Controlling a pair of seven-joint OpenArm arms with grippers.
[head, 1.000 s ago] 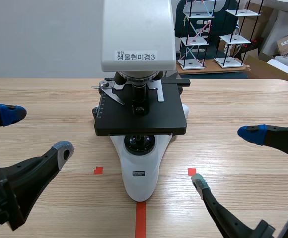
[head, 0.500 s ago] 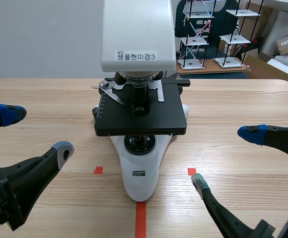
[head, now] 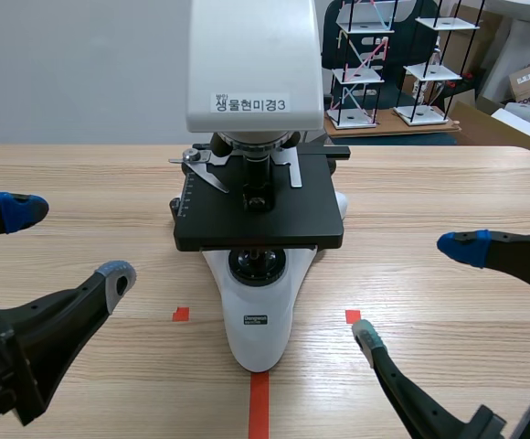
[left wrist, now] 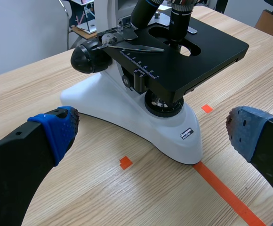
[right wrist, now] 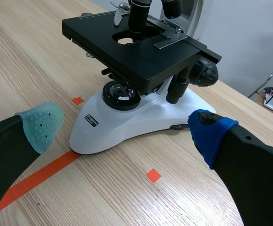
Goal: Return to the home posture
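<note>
Presently I assess the return to the home posture as at or near completion. Both arms sit low and drawn back toward the robot's side of the table point(head: 448, 183), one on each flank of the microscope point(head: 260, 229), and neither touches it.

The left gripper point(head: 64, 242) lies at the left, its fingers spread wide with nothing between them. In its wrist view the blue pads point(left wrist: 56, 129) stand well apart, and the microscope's white base is ahead of the gap, clear of both. The right gripper point(head: 414, 291) mirrors it at the right, likewise gaping and empty (one grey-green pad point(right wrist: 40, 123), the other blue). Both point inward and forward, angled slightly down.

The microscope stands upright at mid-table with its black stage point(head: 260, 215) level. Its base meets the far end of the orange-red tape line point(head: 259, 402).

In my judgement the next move calls for little beyond confirming the posture. Any correction should draw away from the instrument, since the fingertips sit near its base.
</note>
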